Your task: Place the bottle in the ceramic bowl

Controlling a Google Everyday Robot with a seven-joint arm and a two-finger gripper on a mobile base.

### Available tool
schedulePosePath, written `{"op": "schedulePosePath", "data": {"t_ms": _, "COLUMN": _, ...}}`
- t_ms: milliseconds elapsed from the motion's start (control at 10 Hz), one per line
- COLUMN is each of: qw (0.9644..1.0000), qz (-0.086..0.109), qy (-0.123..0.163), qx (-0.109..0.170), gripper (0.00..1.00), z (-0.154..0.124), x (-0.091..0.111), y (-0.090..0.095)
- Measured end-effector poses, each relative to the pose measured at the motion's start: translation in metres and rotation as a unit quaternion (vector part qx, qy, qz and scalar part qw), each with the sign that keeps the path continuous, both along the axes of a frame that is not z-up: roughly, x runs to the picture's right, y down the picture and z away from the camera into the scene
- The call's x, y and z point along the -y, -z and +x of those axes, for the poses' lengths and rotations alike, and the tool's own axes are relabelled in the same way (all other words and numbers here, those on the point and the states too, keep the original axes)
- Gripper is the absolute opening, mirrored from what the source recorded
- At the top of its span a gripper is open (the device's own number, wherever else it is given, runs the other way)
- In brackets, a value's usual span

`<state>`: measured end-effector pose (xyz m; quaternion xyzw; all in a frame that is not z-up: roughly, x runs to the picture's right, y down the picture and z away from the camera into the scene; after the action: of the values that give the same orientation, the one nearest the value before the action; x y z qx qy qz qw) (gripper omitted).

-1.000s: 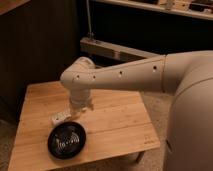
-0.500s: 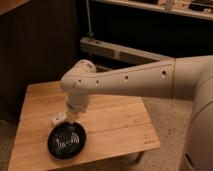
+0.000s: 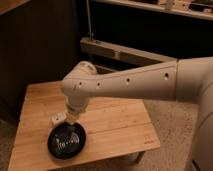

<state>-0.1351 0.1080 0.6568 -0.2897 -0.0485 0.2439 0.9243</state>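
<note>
The black ceramic bowl (image 3: 66,141) sits on the front left part of the wooden table (image 3: 115,122). A small whitish bottle (image 3: 58,119) shows just behind the bowl's far rim, on its left side. My cream arm reaches in from the right and bends down over the table. My gripper (image 3: 73,118) points down above the bowl's far edge. The wrist hides most of the gripper, and I cannot tell whether it is touching the bottle, but it is not holding it.
A dark cabinet wall stands behind the table on the left. A low shelf or bench (image 3: 125,52) runs behind on the right. Speckled floor (image 3: 170,130) lies to the right of the table's edge.
The arm has shifted a little and stayed at about the same height. The bottle stays at about the same spot by the bowl's far rim.
</note>
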Motion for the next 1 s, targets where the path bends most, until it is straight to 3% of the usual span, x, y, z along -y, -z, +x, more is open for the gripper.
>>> {"op": "schedulePosePath", "data": {"t_ms": 100, "qw": 0.9993, "qz": 0.022, "qy": 0.024, "qx": 0.020, "gripper": 0.65, "z": 0.0029, "x": 0.0016, "y": 0.0018}}
{"op": "schedulePosePath", "data": {"t_ms": 200, "qw": 0.9960, "qz": 0.051, "qy": 0.058, "qx": 0.044, "gripper": 0.65, "z": 0.0090, "x": 0.0037, "y": 0.0026}}
{"op": "schedulePosePath", "data": {"t_ms": 400, "qw": 0.9924, "qz": 0.068, "qy": 0.082, "qx": 0.062, "gripper": 0.65, "z": 0.0084, "x": 0.0028, "y": 0.0049}}
{"op": "schedulePosePath", "data": {"t_ms": 900, "qw": 0.9918, "qz": 0.073, "qy": 0.083, "qx": 0.065, "gripper": 0.65, "z": 0.0089, "x": 0.0041, "y": 0.0040}}
{"op": "schedulePosePath", "data": {"t_ms": 1000, "qw": 0.9885, "qz": 0.089, "qy": 0.088, "qx": 0.086, "gripper": 0.65, "z": 0.0089, "x": 0.0106, "y": 0.0025}}
